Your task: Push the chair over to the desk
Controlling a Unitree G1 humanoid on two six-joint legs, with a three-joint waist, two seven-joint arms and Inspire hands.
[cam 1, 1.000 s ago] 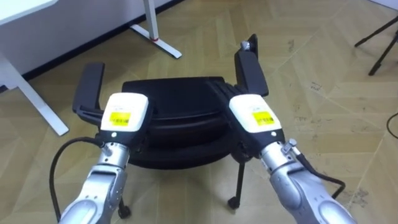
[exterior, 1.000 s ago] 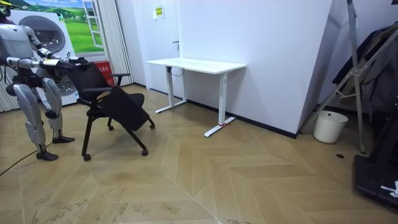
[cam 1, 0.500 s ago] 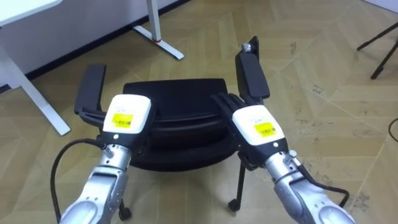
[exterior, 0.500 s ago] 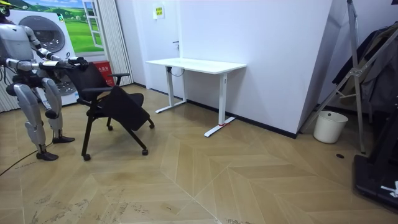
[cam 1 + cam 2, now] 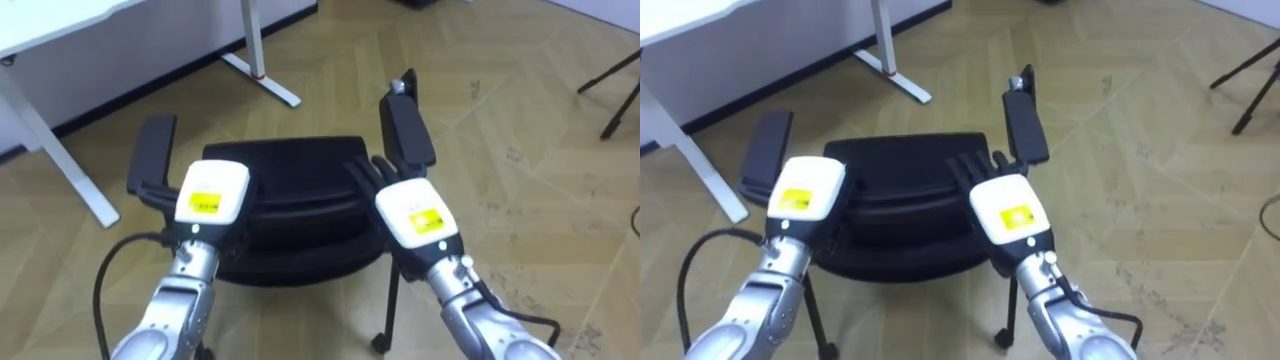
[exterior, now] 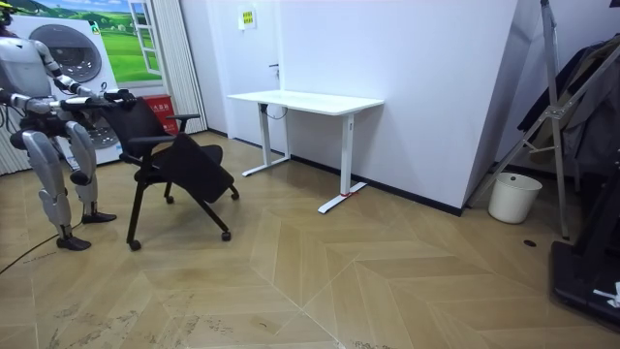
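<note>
Robot test room, office-like: white desk [image 6: 305, 100], bare walls [image 6: 436, 87], metal stand [image 6: 553, 116], printed washing-machine backdrop [image 6: 73, 53], bin [image 6: 513, 197].

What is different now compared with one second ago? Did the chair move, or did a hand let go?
The chair seems to have crept a little towards the room view's left. The left hand and the right hand went with it and stay at its back; nothing was let go. The eye view shifted as a whole, which is the camera's own move. The desk stands unmoved.
</note>
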